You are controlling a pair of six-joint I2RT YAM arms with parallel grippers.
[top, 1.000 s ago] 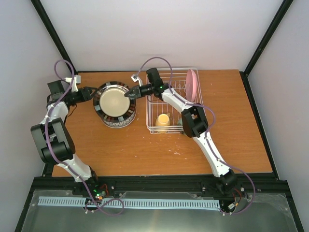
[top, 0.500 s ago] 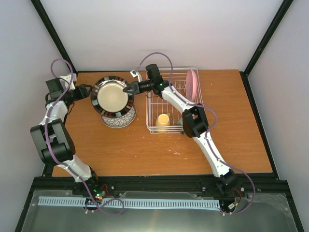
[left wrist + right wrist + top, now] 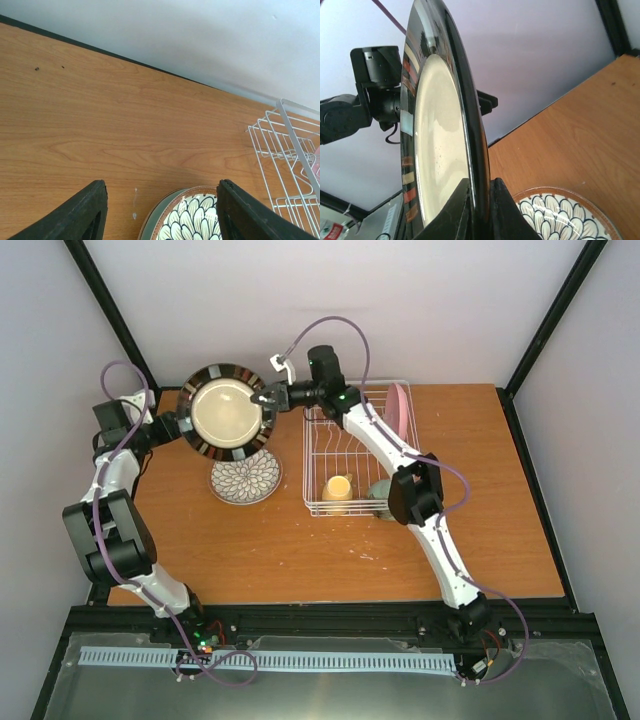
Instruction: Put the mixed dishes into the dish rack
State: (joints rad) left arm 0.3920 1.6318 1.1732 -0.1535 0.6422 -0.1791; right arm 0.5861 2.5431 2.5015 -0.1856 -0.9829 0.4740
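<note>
right gripper [image 3: 268,397]: pinching rim of black-rimmed cream plate [image 3: 228,410], in the air, far left of dish rack [image 3: 330,440]
left gripper [image 3: 161,185]: spread, empty
risk: thin rim pinch may slip, dropping the plate onto petal plate [image 3: 246,480]

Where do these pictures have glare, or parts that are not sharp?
Right wrist view: bright reflections on the glossy dark-rimmed plate, and the right gripper pinching it looks soft. Left wrist view: the open left gripper is dark, almost without detail. Top view: evenly lit, sharp.

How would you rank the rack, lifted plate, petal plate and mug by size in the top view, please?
Largest: rack.
Then lifted plate and petal plate, unranked since the lifted one is nearer the camera.
Smallest: mug.
</note>
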